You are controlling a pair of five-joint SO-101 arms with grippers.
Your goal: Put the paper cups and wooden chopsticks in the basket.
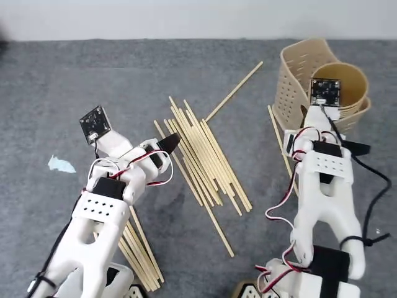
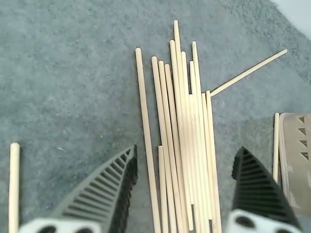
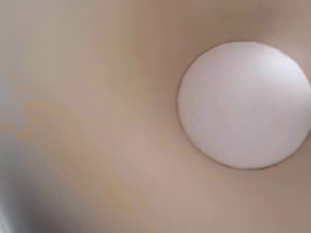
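Left gripper (image 2: 187,155) hangs low over the table with its jaws spread wide and nothing in them. The main bundle of chopsticks (image 2: 182,121) lies on the table directly between those jaws. The bundle's long axis runs straight ahead from the gripper, square to the line on which the jaws close. By my judgement a squeeze here would catch several sticks at once. This arm is plainly the nearer one to the bundle.

Behind the gripper, a second bundle (image 1: 139,248) lies beside the same arm. Ahead of it, a single stick (image 2: 248,72) angles away from the main bundle's far end.

Well off to the gripper's right is the basket (image 1: 298,74), with one more chopstick (image 1: 279,146) lying along its near wall. The stacked paper cups (image 1: 350,87) sit against the basket's right side; whether they are inside it I cannot tell. The right gripper (image 1: 344,139) is at the cups, its camera looking down into one. I cannot tell whether it grips anything.
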